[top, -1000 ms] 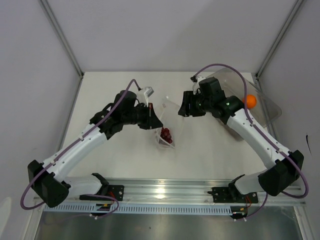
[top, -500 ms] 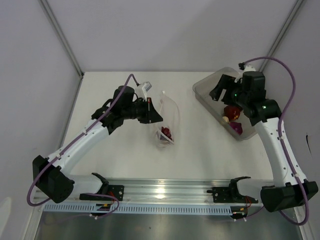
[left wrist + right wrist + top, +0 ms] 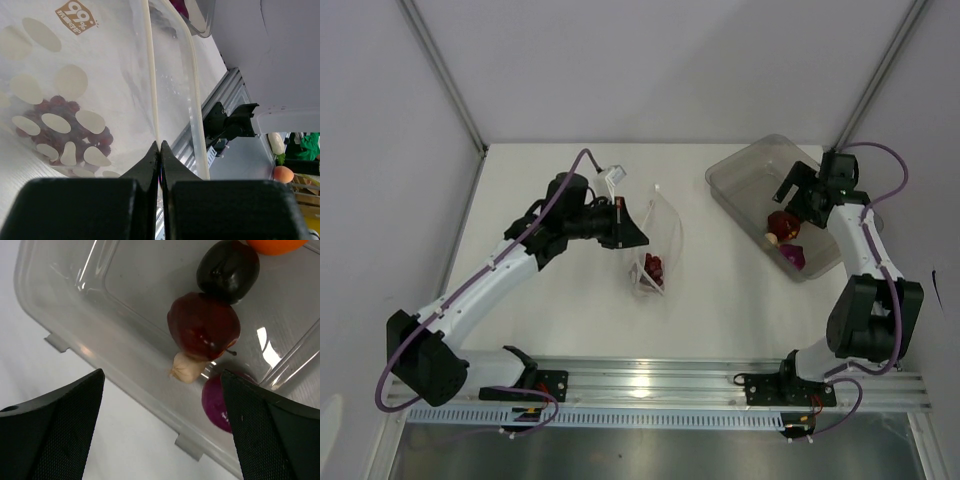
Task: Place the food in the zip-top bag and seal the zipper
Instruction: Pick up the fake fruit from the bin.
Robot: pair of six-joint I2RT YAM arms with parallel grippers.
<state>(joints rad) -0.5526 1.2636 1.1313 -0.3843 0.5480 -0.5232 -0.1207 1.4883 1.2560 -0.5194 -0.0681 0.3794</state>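
Note:
The zip-top bag (image 3: pixel 660 240) stands mid-table with its mouth open and the dark red grapes (image 3: pixel 653 268) inside. My left gripper (image 3: pixel 632 230) is shut on the bag's mouth edge. In the left wrist view the jaws (image 3: pixel 160 146) pinch one zipper strip (image 3: pixel 151 75), the other strip (image 3: pixel 192 90) stands apart, and the grapes (image 3: pixel 60 127) lie at the bag's bottom. My right gripper (image 3: pixel 790 195) is open and empty over the clear bin. The right wrist view (image 3: pixel 162 374) shows the dark plum (image 3: pixel 228 269), a dark red ball (image 3: pixel 203 326), the purple onion (image 3: pixel 217 400) and the orange ball (image 3: pixel 275 244).
The rigid clear bin (image 3: pixel 725 180) sits at the back right and holds the loose food, with a small cream garlic-like piece (image 3: pixel 187 368) among it. Its near wall (image 3: pixel 125 370) has small tabs. White walls close the table at back and sides.
My right arm swung from beside the bag over to the bin at the right and now hovers open above the food. My left gripper kept its hold on the bag's edge.

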